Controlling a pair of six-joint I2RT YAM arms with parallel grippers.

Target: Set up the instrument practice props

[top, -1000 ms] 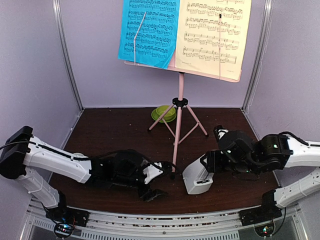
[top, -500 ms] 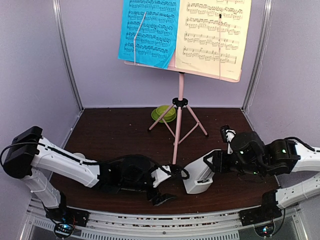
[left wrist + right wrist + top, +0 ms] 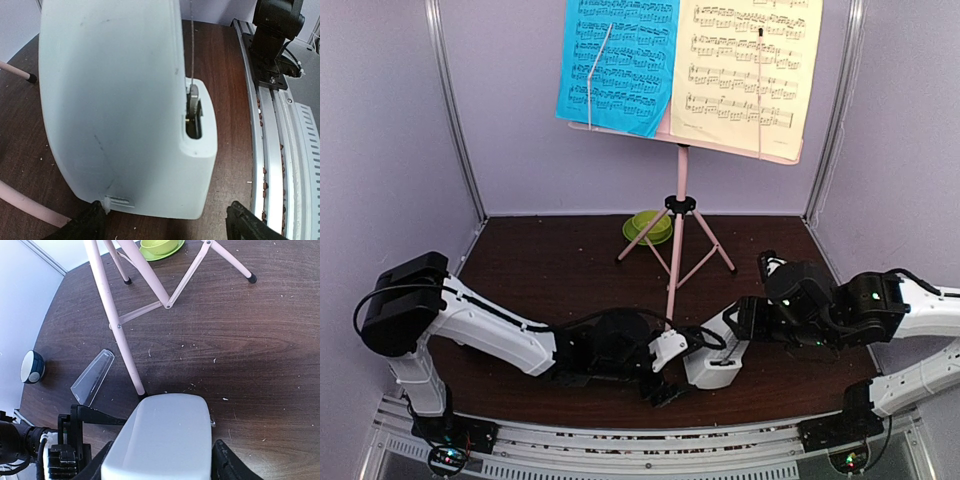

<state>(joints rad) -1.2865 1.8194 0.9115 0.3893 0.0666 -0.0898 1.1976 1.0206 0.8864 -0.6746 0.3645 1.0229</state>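
Metronome [image 3: 713,358] sits low and right of centre in your top view, beside the near foot of the pink music stand [image 3: 681,190]. Your right gripper [image 3: 162,467] pinches its white body from both sides. Your left gripper [image 3: 167,225] has its jaws spread, a finger [image 3: 90,222] in each bottom corner of its frame, flanking the metronome. The clear cover [image 3: 92,376] lies on its side at the centre left of the right wrist view. The blue sheet [image 3: 617,60] and yellow sheet [image 3: 745,65] rest on the stand at the top.

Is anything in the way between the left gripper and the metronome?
Nothing visible. The open left gripper is right at the base of the metronome. The pink stand leg passes beside them, not between.
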